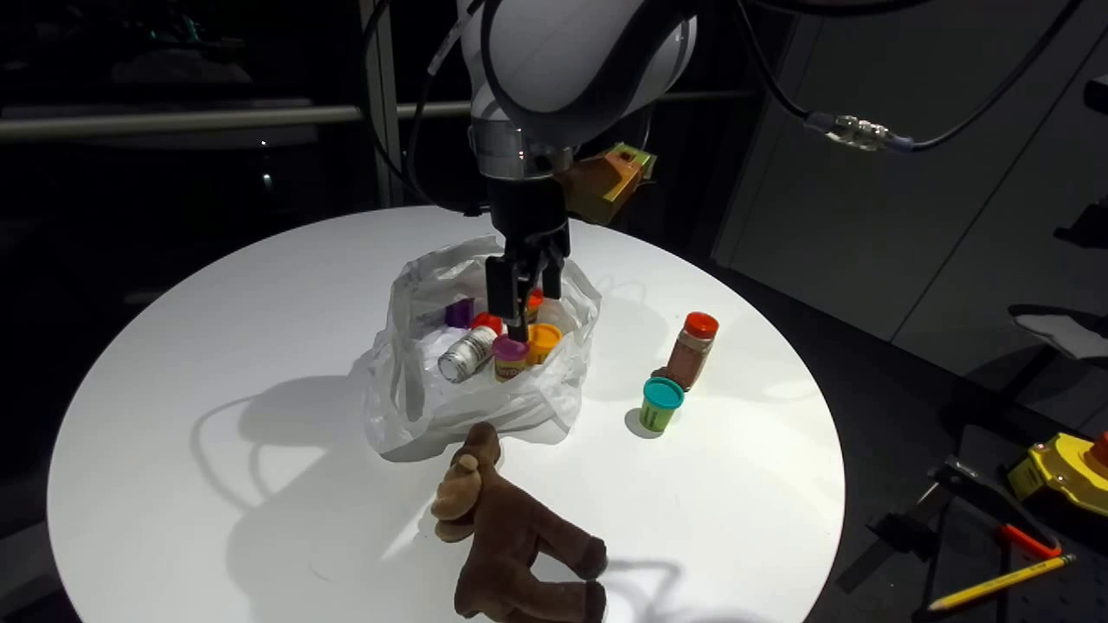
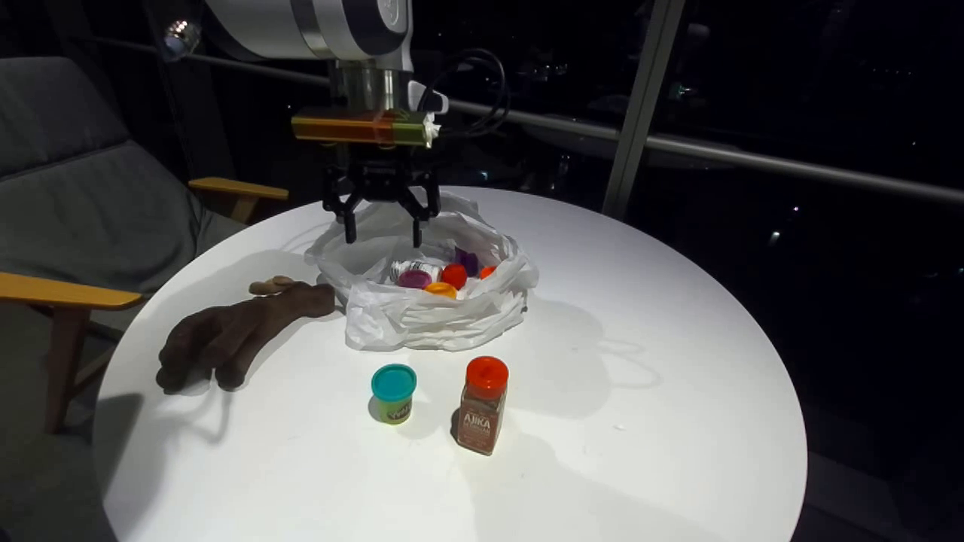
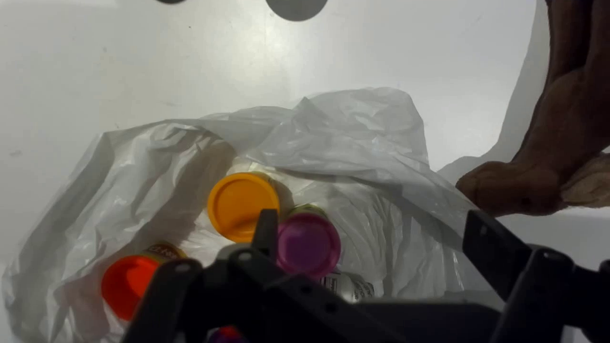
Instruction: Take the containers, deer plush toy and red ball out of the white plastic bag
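So, left of centre in an exterior view, the gripper (image 2: 384, 236) gapes wide over the white plastic bag (image 2: 422, 318)

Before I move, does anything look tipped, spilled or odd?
Yes: inside the white plastic bag, a labelled white bottle lies on its side, unlike the teal-lidded tub standing upright outside. No spill shows.

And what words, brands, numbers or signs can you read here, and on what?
"AJIKA" on the red-lidded jar; smaller print below is too blurred.
Teal-lidded tub, purple-lidded tub, orange-red tub: partial lettering, too blurred to read surely.
Pale bottle: print too small.
Robot arm: round mark, too blurred.
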You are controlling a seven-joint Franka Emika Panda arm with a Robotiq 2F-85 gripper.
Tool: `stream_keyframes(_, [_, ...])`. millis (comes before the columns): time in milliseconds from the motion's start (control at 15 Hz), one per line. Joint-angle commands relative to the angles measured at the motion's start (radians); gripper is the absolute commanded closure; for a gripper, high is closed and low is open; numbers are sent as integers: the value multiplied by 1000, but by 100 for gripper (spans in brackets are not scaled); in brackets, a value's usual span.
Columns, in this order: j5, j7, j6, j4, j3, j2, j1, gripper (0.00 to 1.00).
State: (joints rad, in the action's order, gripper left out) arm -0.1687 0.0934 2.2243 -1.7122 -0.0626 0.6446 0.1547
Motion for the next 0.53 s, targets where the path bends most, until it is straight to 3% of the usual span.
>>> stream_keyframes(0, [33, 41, -2, 67, -26, 65, -25, 0])
stream_keyframes(467, [8, 87, 12, 109, -25, 149, -20, 0])
